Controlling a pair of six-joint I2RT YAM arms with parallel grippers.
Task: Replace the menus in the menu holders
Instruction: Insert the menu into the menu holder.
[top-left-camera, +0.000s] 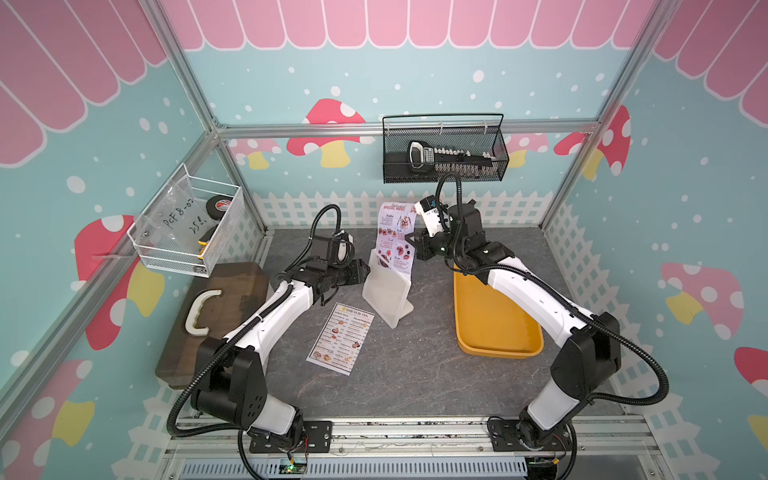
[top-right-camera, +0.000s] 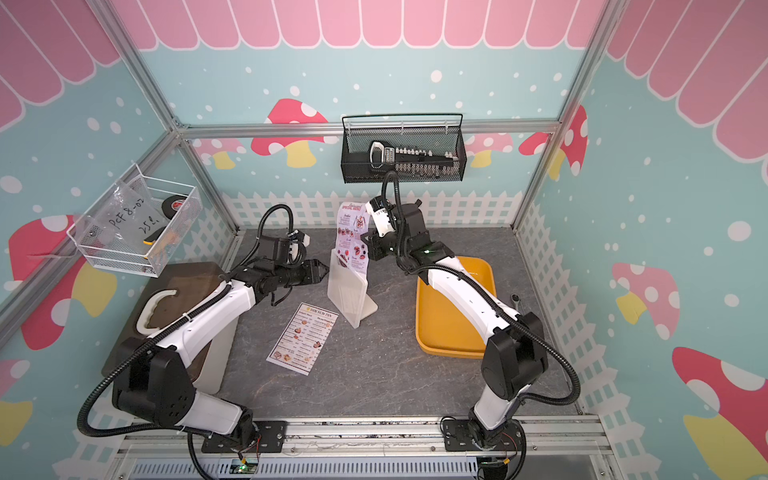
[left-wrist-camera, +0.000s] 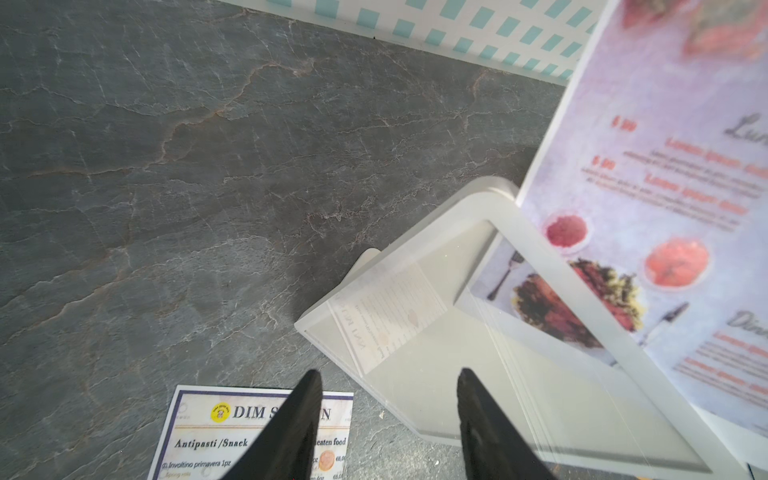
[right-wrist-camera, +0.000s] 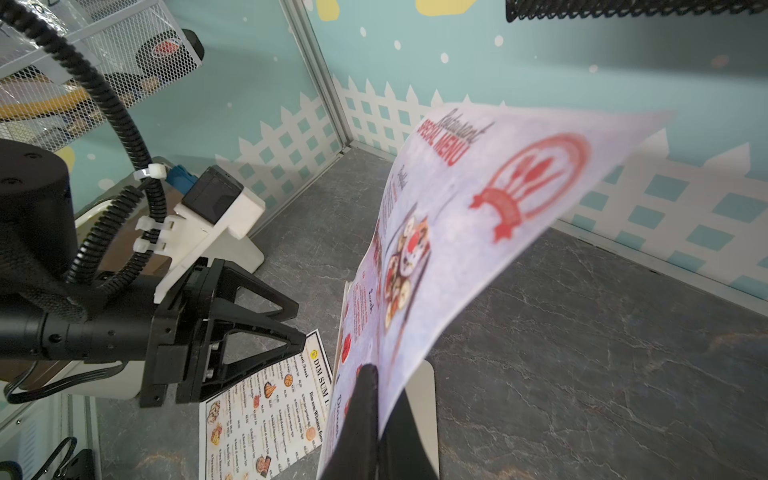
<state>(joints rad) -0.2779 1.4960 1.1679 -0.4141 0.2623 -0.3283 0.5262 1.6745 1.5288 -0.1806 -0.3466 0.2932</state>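
The white menu holder (top-left-camera: 386, 293) (top-right-camera: 348, 296) stands mid-table, leaning back on its foot. The "SPECIAL MENU" sheet (top-left-camera: 395, 235) (right-wrist-camera: 478, 208) rises from the holder's top opening. Its lower end shows behind the frame (left-wrist-camera: 536, 253) in the left wrist view. My right gripper (top-left-camera: 409, 242) (right-wrist-camera: 376, 370) is shut on the sheet's side edge, above the holder. My left gripper (top-left-camera: 365, 270) (left-wrist-camera: 388, 374) is open beside the holder's left edge, one finger over the frame, holding nothing. The "DIM SUM INN" menu (top-left-camera: 340, 338) (left-wrist-camera: 199, 440) lies flat on the table in front of the holder.
A yellow tray (top-left-camera: 494, 332) lies to the right, under my right arm. A dark wooden board with a white handle (top-left-camera: 216, 307) sits at the left. A black mesh basket (top-left-camera: 444, 149) hangs on the back wall. A white wire basket (top-left-camera: 191, 224) hangs on the left wall.
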